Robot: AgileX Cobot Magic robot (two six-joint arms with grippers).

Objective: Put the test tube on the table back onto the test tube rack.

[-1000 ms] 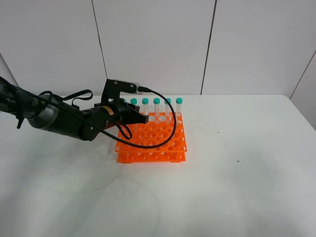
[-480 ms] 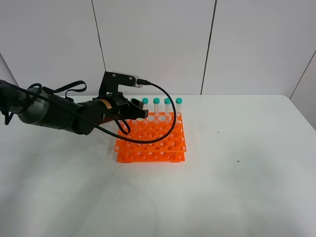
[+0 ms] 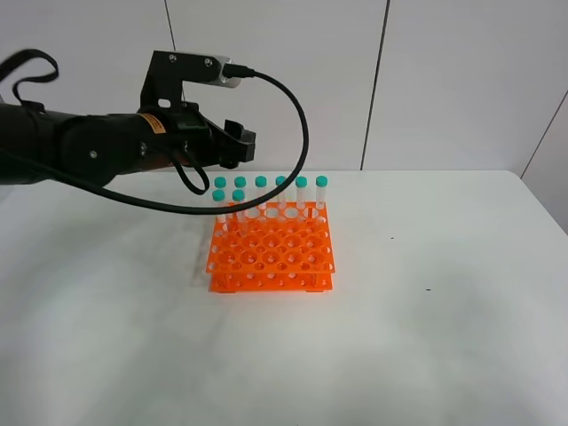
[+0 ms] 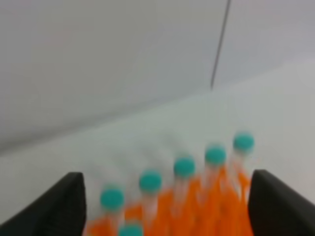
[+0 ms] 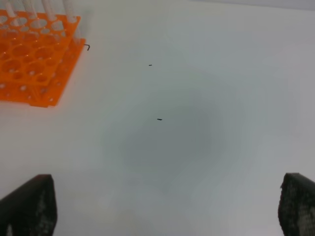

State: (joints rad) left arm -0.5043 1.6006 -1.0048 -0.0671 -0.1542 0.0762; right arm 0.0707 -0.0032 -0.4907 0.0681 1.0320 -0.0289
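Observation:
The orange test tube rack (image 3: 271, 253) stands on the white table (image 3: 408, 346). Several clear test tubes with teal caps (image 3: 280, 182) stand upright along its back row. Two more (image 3: 238, 195) stand in the second row at the left. No tube lies on the table. My left gripper (image 3: 238, 146) hangs open and empty above the rack's back left corner. The blurred left wrist view shows its open gripper (image 4: 167, 196), the caps (image 4: 184, 166) and the rack (image 4: 197, 211) below. My right gripper (image 5: 167, 201) is open and empty above bare table, out of the exterior view.
A grey panelled wall (image 3: 444, 80) rises behind the table. In the right wrist view a corner of the rack (image 5: 34, 64) lies far from the right gripper. Small dark specks (image 3: 393, 237) mark the tabletop to the right of the rack.
My left gripper has lifted up and back from the rack's left side. The tubes it was covering at the left now show standing in the rack.

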